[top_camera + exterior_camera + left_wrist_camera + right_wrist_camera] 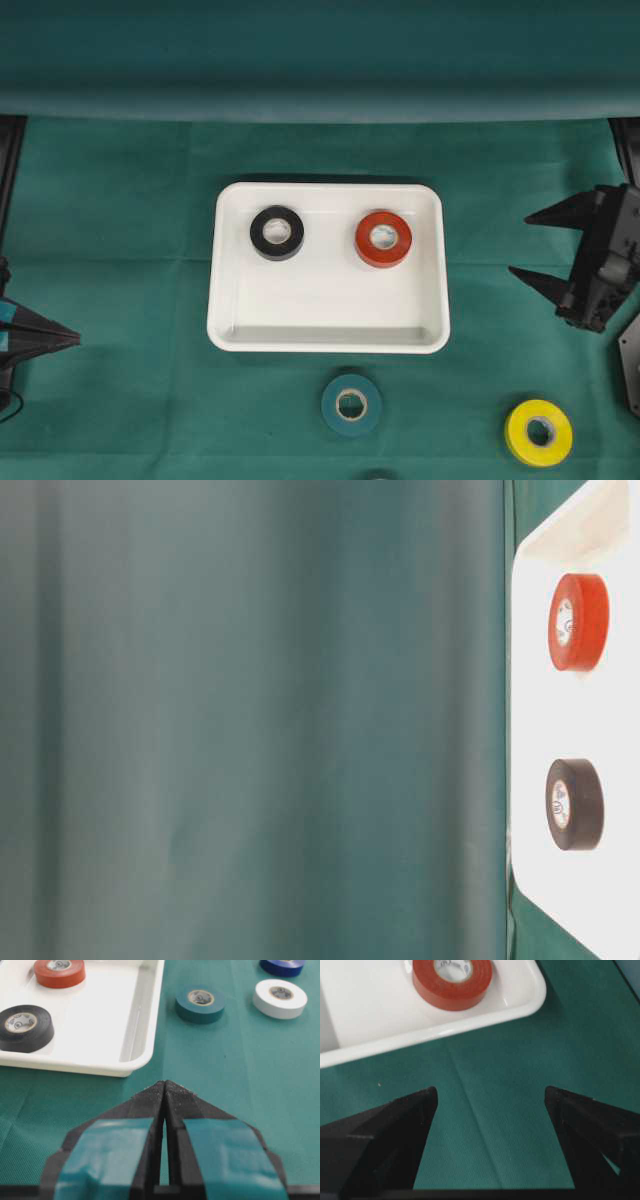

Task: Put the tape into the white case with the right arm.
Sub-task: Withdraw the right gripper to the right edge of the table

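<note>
a: what is found inside the white case (328, 335)?

b: a black roll (277, 232) and a red roll (383, 238) are lying flat on its floor, toward the far rim, apart from each other.

a: what is left outside the case?

b: a teal roll (351, 404) just off its near rim, and a yellow roll (539, 432) further out past its near right corner. a white roll (279, 998) and a blue roll (282, 966) are seen from the left wrist, beyond the teal one.

a: the grippers?

b: the right gripper (545, 242) is spread wide and empty, well right of the case. the left gripper (164, 1091) is closed on nothing. the task is judged partly done.
</note>
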`<state>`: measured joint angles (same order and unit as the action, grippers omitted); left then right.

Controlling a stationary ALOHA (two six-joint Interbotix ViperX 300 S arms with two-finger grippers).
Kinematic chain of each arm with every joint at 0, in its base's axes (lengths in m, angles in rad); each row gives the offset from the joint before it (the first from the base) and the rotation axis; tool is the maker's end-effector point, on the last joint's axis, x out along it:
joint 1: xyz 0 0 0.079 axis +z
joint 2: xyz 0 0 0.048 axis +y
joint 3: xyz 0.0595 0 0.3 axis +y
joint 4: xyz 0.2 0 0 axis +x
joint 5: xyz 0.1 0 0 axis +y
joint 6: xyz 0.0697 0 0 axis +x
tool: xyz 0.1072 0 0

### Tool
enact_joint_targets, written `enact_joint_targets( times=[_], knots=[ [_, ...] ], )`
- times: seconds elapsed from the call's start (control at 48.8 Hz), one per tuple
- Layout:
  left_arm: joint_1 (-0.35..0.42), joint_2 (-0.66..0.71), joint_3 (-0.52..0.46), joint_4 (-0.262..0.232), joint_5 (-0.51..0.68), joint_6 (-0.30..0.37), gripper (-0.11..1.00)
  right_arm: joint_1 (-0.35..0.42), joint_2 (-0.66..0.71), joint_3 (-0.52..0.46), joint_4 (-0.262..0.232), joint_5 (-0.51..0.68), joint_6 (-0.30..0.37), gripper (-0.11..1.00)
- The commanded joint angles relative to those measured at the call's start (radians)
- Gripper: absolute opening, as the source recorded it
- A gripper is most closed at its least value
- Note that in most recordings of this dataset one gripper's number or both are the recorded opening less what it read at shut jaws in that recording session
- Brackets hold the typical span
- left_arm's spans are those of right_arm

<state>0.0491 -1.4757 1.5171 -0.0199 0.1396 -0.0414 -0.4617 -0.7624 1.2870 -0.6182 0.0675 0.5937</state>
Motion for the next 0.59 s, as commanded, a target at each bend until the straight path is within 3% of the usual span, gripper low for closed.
enact_joint_targets(
  times=[0.0, 0.267, 0.574],
  knots=[
    [0.0, 0.009, -0.012, -0.003, -0.011, 0.0, 0.0, 0.005, -0.014, -0.003, 0.002, -0.003, 0.002, 0.71],
    [0.0, 0.011, -0.012, -0.003, -0.011, 0.0, 0.0, 0.029, -0.017, 0.009, 0.002, -0.009, 0.002, 0.71],
    [0.0, 0.011, -0.012, -0.003, -0.011, 0.0, 0.0, 0.233, -0.064, 0.041, 0.005, -0.012, 0.012, 0.71]
  ],
)
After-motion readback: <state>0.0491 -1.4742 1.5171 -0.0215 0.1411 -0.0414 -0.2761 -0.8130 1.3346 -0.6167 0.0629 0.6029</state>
